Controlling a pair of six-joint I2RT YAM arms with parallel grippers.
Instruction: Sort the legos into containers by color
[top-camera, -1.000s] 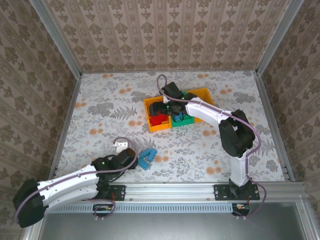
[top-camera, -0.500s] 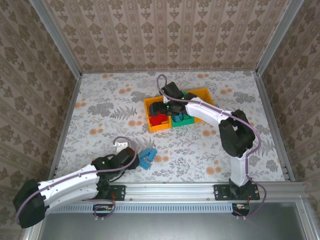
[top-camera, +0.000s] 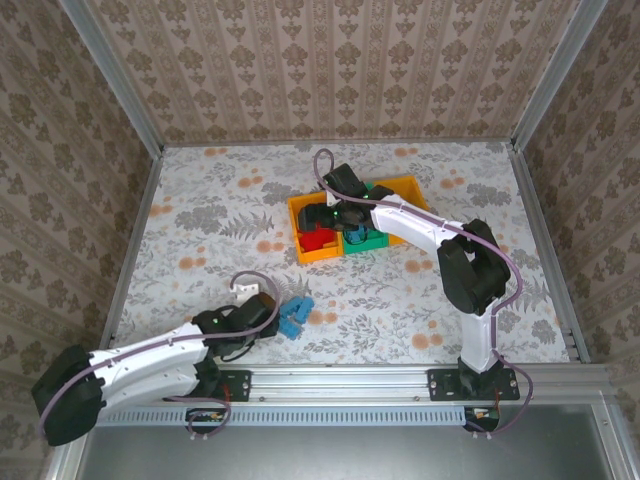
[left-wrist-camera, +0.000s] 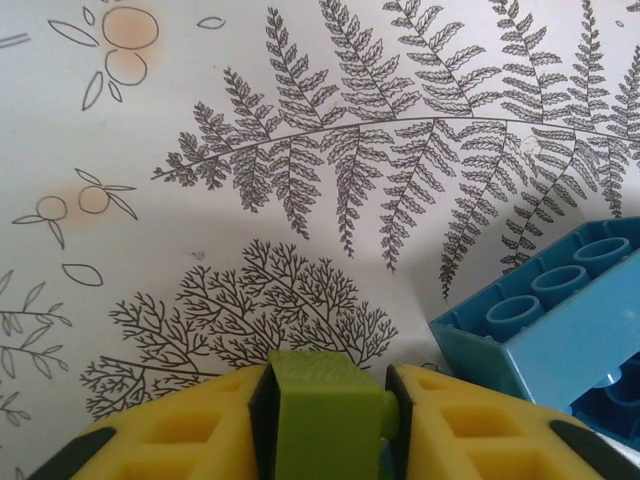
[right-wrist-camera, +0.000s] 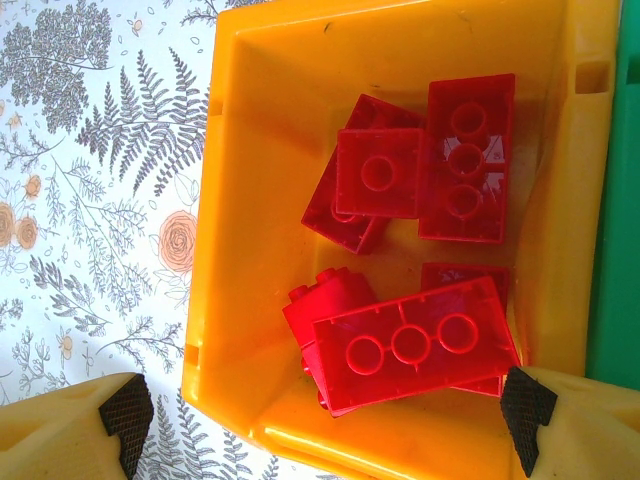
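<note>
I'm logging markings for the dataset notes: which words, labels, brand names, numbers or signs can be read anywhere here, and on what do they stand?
None can be read.
The red bricks, the orange bin, the blue brick and the lime green brick show no lettering that can be made out. The tablecloth carries only plant drawings.

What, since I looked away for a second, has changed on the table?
The left arm edged right toward the blue bricks, and the left gripper is now clamped on a green brick. The right gripper stayed open over the orange bin of red bricks; nothing else moved.
</note>
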